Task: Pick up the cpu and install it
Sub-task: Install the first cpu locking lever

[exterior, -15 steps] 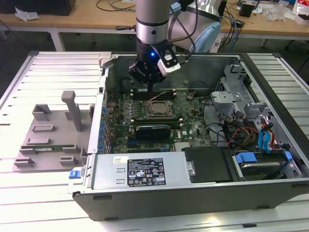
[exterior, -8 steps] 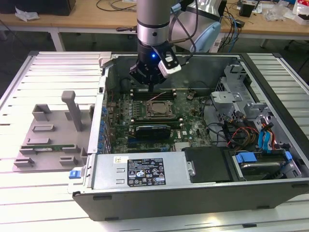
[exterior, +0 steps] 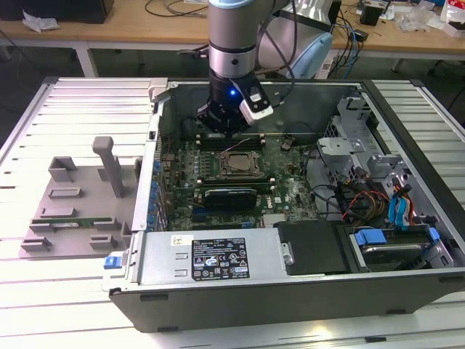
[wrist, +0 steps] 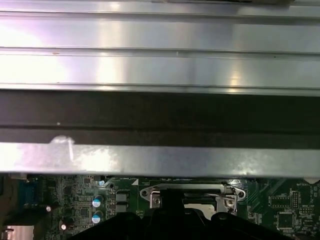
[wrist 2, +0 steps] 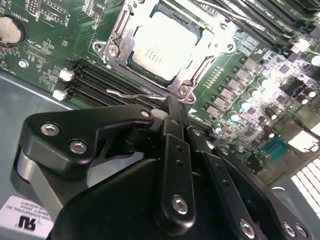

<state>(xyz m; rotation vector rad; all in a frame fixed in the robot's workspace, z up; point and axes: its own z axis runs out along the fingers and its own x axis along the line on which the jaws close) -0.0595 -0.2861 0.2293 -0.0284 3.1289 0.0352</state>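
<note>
The cpu (wrist 2: 162, 46) lies flat in the motherboard socket, its silver top showing inside the metal socket frame (wrist 2: 117, 47). In the exterior view the cpu (exterior: 239, 164) sits mid-board inside the open computer case (exterior: 305, 291). My gripper (wrist 2: 173, 104) hangs just beside the socket, over the memory slots, with its black fingers (wrist 2: 176, 150) shut together and nothing between them. Its tip is close to the thin wire socket lever (wrist 2: 131, 93). Seen from the exterior view, the gripper (exterior: 226, 134) is low over the board, just behind the socket.
A grey fixture tray (exterior: 73, 196) with a green memory stick (exterior: 67, 221) lies at the exterior view's left on the slatted table. The power supply (exterior: 211, 258) lines the near side of the case. A drive cage and cables (exterior: 370, 196) crowd its right part. Memory slots (wrist 2: 95, 82) flank the socket.
</note>
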